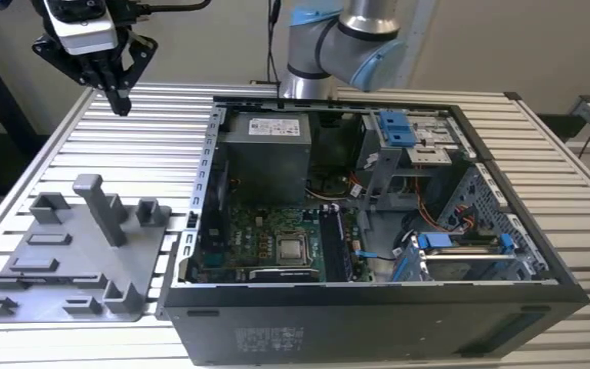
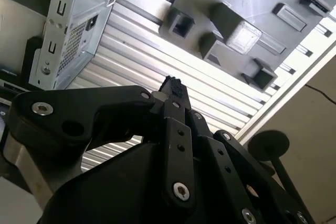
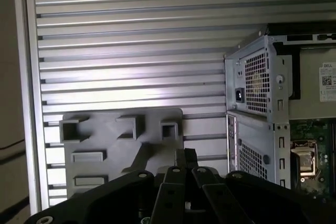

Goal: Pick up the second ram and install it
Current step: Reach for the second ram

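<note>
We see the pincer (image 1: 120, 104) closed tight on nothing, hanging above the table (image 1: 59, 138) at ten o'clock of the computer case (image 1: 377, 323); the second ram (image 1: 44, 274) seems to lie in the grey holder (image 1: 74, 257) at eight o'clock

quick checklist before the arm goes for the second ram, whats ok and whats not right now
1. Gripper empty: ok, nothing is between its fingers in both wrist views.
2. Gripper opened for a pick: not ok, it is shut.
3. Second ram located: cannot tell; a dark strip lies in a front slot of the grey fixture, but it cannot be confirmed as the ram.
4. Computer case open with the motherboard exposed: ok.
5. Free memory slot beside the CPU socket: cannot tell, that area is too dark.
6. Gripper apart from the upright post: ok, it hangs above the slatted table behind the fixture.
</note>
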Available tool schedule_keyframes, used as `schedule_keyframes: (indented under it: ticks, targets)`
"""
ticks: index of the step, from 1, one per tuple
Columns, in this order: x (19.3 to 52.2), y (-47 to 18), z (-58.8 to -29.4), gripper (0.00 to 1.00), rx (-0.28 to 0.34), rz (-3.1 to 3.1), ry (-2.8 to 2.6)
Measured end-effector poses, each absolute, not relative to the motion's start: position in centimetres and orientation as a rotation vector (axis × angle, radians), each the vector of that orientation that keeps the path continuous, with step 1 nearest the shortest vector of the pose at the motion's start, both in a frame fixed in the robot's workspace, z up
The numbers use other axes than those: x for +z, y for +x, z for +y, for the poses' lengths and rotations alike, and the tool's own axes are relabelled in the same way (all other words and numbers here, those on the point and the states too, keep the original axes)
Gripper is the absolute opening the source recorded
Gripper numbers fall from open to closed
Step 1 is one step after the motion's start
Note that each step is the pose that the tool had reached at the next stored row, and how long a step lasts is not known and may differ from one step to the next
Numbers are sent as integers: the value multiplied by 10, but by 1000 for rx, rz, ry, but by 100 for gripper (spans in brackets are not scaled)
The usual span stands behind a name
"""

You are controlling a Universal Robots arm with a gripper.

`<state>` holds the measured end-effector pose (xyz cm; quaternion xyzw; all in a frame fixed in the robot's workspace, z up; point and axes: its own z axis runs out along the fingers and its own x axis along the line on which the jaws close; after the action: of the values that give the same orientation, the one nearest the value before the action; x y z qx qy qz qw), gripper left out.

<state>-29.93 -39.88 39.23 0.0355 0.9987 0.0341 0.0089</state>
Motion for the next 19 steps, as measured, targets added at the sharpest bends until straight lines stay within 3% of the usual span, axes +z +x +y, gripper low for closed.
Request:
schedule_keyframes:
  ticks: [19]
  targets:
    - [392, -329, -399, 11, 106, 3120, 111]
